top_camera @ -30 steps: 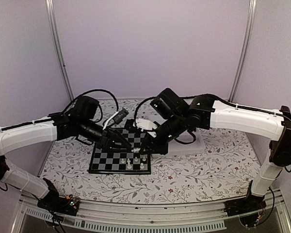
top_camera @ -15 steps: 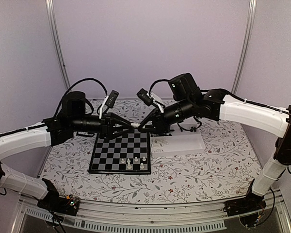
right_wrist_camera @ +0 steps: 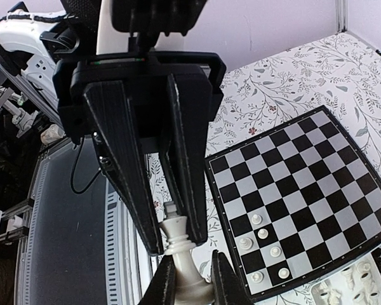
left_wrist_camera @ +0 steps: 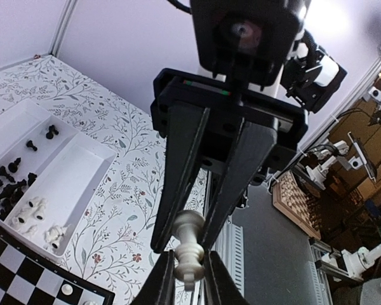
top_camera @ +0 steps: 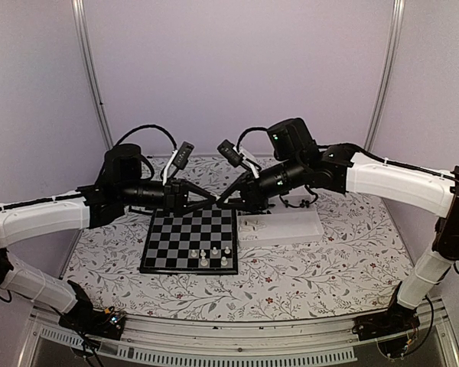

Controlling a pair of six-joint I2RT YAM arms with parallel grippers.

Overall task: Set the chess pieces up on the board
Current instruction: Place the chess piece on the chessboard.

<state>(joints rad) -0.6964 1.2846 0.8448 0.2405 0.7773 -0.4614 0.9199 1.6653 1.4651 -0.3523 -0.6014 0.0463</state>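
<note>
My two grippers meet tip to tip in the air above the far edge of the board (top_camera: 185, 232). Between them is a white king (top_camera: 215, 196). My right gripper (right_wrist_camera: 187, 279) is shut on its wide base (right_wrist_camera: 193, 289). My left gripper (left_wrist_camera: 189, 279) is closing on its head end (left_wrist_camera: 190, 264), and its long fingers (right_wrist_camera: 134, 190) flank the crown in the right wrist view. Several white chess pieces (top_camera: 211, 254) stand on the board's near right squares (right_wrist_camera: 261, 236).
A white two-compartment tray (top_camera: 294, 226) lies right of the board. It holds black pieces (left_wrist_camera: 7, 180) in one part and white ones (left_wrist_camera: 33, 213) near its board-side end. The floral tablecloth (top_camera: 306, 275) surrounds both, with the wall close behind.
Both arms rose a little to meet in the air. My left jaws have been closing onto the king that my right gripper holds.
</note>
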